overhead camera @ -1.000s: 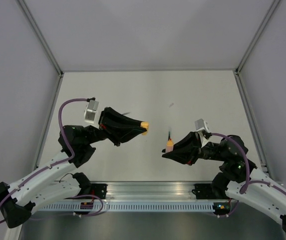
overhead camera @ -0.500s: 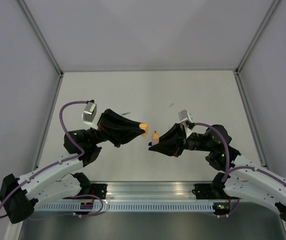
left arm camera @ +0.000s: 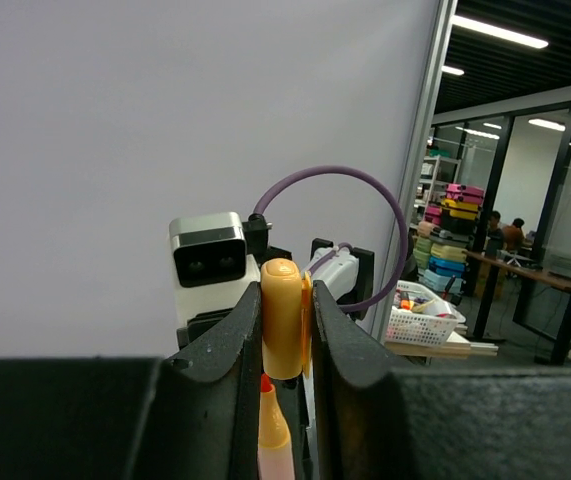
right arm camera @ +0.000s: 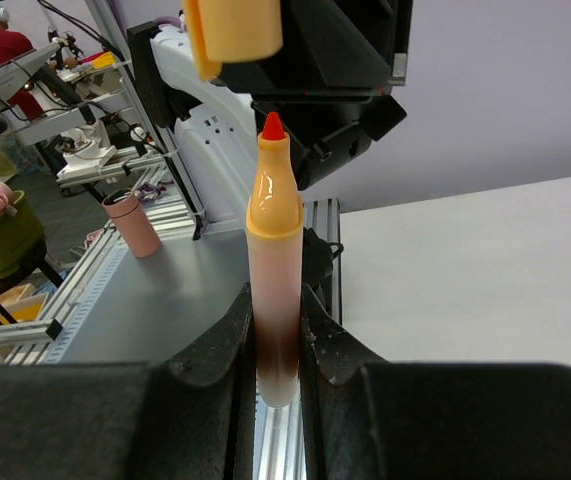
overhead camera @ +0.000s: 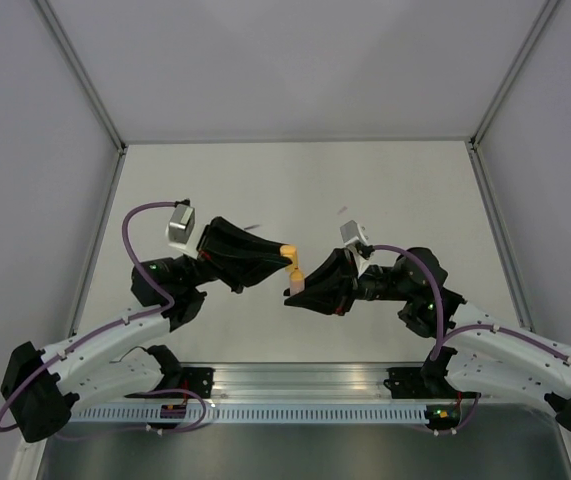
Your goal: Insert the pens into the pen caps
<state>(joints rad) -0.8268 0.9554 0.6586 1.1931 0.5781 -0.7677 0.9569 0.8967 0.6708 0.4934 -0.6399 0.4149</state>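
Left hand [overhead camera: 288, 253] is clamped on the yellow-orange cap [overhead camera: 287, 250], just left of frame centre in the top view. In the left wrist view the cap [left arm camera: 281, 318] sits upright between the two fingers [left arm camera: 227, 385], dome end up.

Right hand [overhead camera: 294, 291] is clamped on the pink-orange marker [overhead camera: 293, 289], directly below the cap in the top view. In the right wrist view the marker [right arm camera: 273, 270] stands upright between the fingers [right arm camera: 233, 345], red tip up.

Cap vs tip: in the right wrist view the cap [right arm camera: 233, 35] is at top centre-left, cut off by the frame edge. The tip is just below it, offset to the right, apart and not inside. In the left wrist view the marker [left arm camera: 270, 432] comes up from the bottom edge with its tip right under the cap; can't tell whether they touch.

Containers: a white basket [left arm camera: 420, 318] at centre right of the left wrist view holds small coloured items, too small to identify. A pink cup [right arm camera: 133, 222] is at left in the right wrist view, contents not visible.

Two thin dark slivers [overhead camera: 343, 210] [overhead camera: 253, 227] lie on the surface above the hands, too small to identify.

The surface [overhead camera: 395, 180] is pale, with white walls [overhead camera: 295, 70] on three sides. An aluminium rail [overhead camera: 295, 381] runs along the bottom.
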